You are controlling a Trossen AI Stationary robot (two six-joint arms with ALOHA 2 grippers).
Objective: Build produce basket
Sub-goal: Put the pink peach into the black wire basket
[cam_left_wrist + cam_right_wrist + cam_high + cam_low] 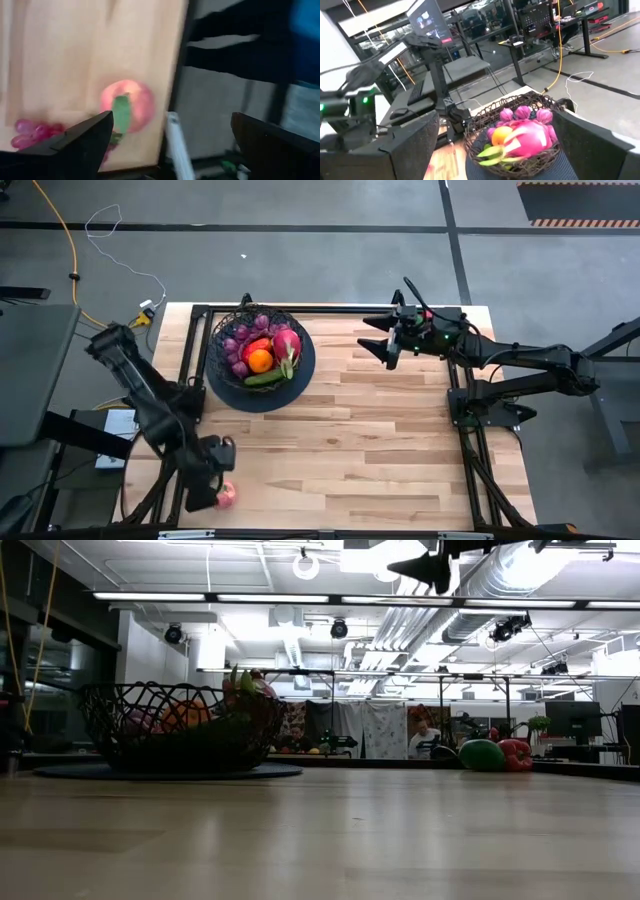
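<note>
The black wire basket (pixel 258 350) stands on its dark round base at the table's far left. It holds small purple onions, an orange (pixel 260 360), a green cucumber (pixel 265 378) and pink produce (pixel 530 135). A pink peach (pixel 227 496) with a green leaf (pixel 121 112) lies near the table's near left corner, next to a small purple grape bunch (pixel 30 132). My left gripper (pixel 212 480) hangs open just above and beside the peach, touching nothing. My right gripper (pixel 378 345) is open and level above the far side, right of the basket.
A green pepper (pixel 482 754) and a red pepper (pixel 515 753) sit beyond the table on the right in the low view. Bare wooden tabletop (pixel 350 440) lies between the arms. The dark frame rail (pixel 300 308) runs along the far edge.
</note>
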